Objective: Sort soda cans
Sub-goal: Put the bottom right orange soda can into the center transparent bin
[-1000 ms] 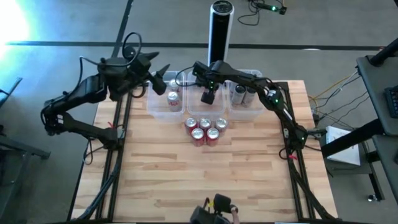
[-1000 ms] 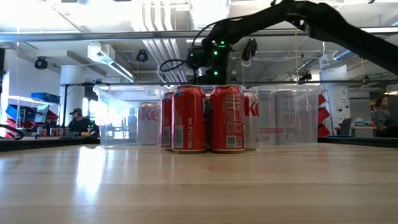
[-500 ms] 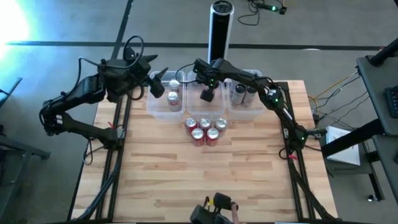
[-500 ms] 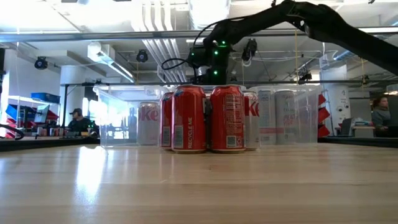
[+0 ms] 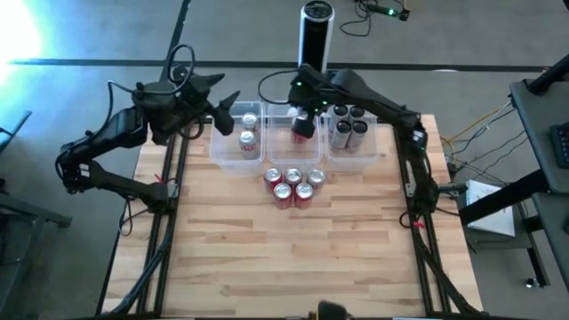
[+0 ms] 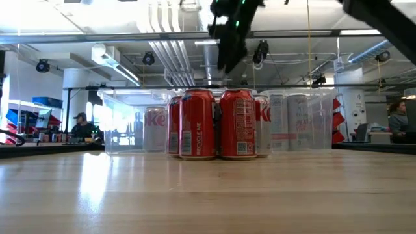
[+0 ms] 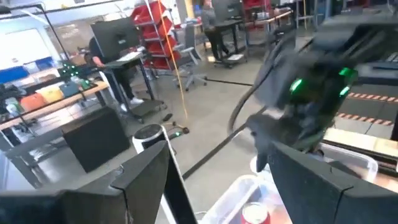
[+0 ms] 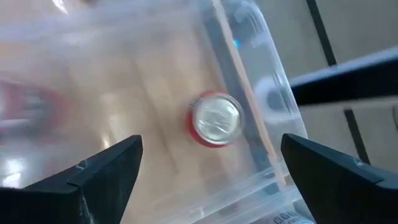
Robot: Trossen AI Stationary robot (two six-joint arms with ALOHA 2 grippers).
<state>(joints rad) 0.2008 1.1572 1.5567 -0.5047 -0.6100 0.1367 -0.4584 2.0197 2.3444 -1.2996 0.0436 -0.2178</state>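
Five soda cans (image 5: 293, 185) stand grouped on the wooden table in front of three clear tubs. The left tub (image 5: 229, 156) holds two cans (image 5: 248, 133). The right tub (image 5: 366, 158) holds several silver and dark cans (image 5: 348, 124). One red can (image 8: 216, 119) stands near a corner of the middle tub (image 5: 286, 155). My right gripper (image 5: 305, 124) hangs open above that tub, slanting down, with nothing between its fingers; the low view shows it high above the cans (image 6: 229, 49). My left gripper (image 5: 228, 114) waits open and level at the left tub's far left corner.
A tall black cylinder post (image 5: 313, 40) stands just beyond the table's far edge, behind the middle tub. The near half of the table (image 5: 293, 267) is bare wood. A person sits far off in the room at the low view's left (image 6: 79, 125).
My right gripper has risen out of the middle tub and drawn a little toward the far right, tipping less steeply downward. The red can stays standing in the tub below it. The left arm has kept still.
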